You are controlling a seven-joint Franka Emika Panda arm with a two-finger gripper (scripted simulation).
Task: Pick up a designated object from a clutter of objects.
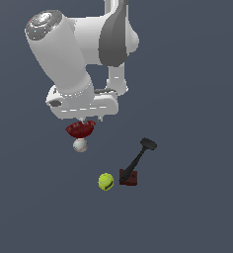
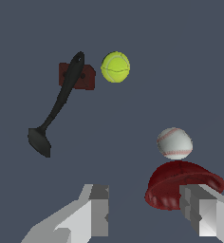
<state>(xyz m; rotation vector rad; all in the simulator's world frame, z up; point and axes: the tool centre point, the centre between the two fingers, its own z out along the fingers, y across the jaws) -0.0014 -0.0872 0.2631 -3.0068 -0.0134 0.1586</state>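
The dark red shallow bowl (image 1: 80,129) sits directly below my gripper (image 1: 90,120), touching or very close to the white baseball (image 1: 80,145). In the wrist view the bowl (image 2: 173,182) lies beside the baseball (image 2: 174,142). My gripper (image 2: 149,213) is open wide and holds nothing. One fingertip (image 2: 201,213) stands in front of the bowl's rim; the other (image 2: 98,209) is well off to the bowl's side, so the jaws straddle one edge of the bowl. I cannot tell whether a finger touches it.
A yellow-green tennis ball (image 1: 105,182) lies next to a dark brown block (image 1: 129,178). A black long-handled tool (image 1: 140,157) rests with one end on the block. In the wrist view they show as ball (image 2: 115,67), block (image 2: 88,77) and tool (image 2: 57,109).
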